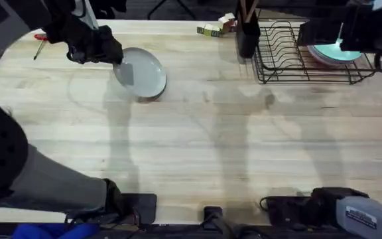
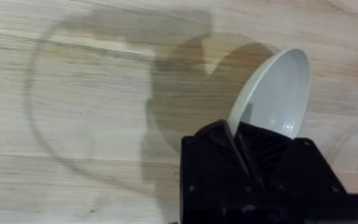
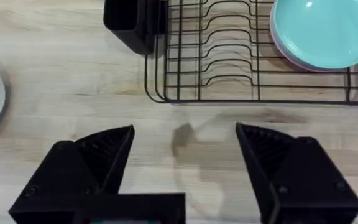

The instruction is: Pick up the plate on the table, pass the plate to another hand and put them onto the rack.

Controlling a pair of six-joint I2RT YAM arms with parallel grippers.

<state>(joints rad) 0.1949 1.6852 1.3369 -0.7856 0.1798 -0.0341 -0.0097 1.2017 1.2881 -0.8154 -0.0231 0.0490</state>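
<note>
My left gripper clamps rim of round glossy white plate, tilted above wooden table; I keep pinch firm, carry toward spread, empty right gripper

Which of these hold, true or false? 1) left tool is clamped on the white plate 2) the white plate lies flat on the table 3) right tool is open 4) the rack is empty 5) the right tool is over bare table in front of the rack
1) The left tool is shut on the white plate: true.
2) The plate lies flat on the table: false, it is tilted, one edge lifted by the left tool.
3) The right tool is open: true.
4) The rack is empty: false, a teal plate lies in it on a pink one.
5) The right tool is over bare table in front of the rack: false, it is over the rack.
</note>
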